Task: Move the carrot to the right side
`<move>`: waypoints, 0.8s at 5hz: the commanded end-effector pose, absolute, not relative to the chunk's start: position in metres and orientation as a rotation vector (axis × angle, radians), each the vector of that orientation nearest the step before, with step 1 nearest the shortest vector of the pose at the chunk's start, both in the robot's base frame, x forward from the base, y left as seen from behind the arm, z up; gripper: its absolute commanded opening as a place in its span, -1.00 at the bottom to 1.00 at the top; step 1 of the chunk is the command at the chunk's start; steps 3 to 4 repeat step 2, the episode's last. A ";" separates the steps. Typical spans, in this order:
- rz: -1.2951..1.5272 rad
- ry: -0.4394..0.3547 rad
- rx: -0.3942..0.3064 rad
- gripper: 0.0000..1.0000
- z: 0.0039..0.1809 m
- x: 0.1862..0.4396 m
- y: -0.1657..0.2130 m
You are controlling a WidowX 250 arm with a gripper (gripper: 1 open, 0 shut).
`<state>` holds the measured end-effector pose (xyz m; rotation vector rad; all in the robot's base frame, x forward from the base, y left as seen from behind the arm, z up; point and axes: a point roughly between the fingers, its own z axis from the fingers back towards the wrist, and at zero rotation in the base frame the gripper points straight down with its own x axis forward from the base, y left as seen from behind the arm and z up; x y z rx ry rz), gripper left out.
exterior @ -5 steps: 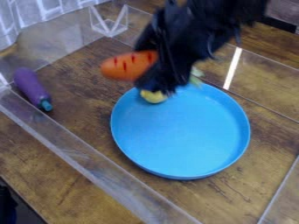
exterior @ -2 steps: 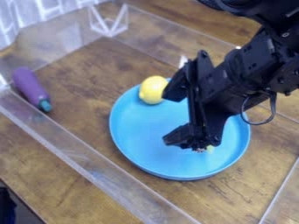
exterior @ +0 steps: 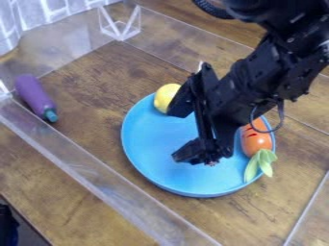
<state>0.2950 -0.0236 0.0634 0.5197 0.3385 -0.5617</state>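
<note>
one carrot (exterior: 256, 142), orange with dark ridge lines, lies on the right part of the round blue plate (exterior: 160, 154) as i see it from my camera. its leafy green top (exterior: 261, 165) points toward the near side, close to the plate's right rim, and the orange body reaches up toward the far side, partly hidden behind the black arm.

my claw (exterior: 193, 132) hangs over the middle of the plate, to the left of the carrot. its two black fingers are spread apart, one toward the far left and one toward the near side, with blue plate showing between them. i have nothing in its grip, and the carrot sits outside the fingers.

a round yellow lemon (exterior: 166, 96) is at the far left rim of the plate, just beside the upper finger in my view. well off to the left, apart from the plate, a purple eggplant (exterior: 37, 97) lies on the wooden desk (exterior: 96, 91), its darker teal end pointing to the near right. between the eggplant and me, a clear plastic wall (exterior: 96, 172) runs slantwise across the desk from the left toward the near side.
</note>
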 end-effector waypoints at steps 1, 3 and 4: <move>-0.564 0.292 0.506 1.00 0.071 0.303 -0.025; -0.590 0.290 0.498 1.00 0.068 0.305 -0.027; -0.590 0.290 0.498 1.00 0.068 0.305 -0.027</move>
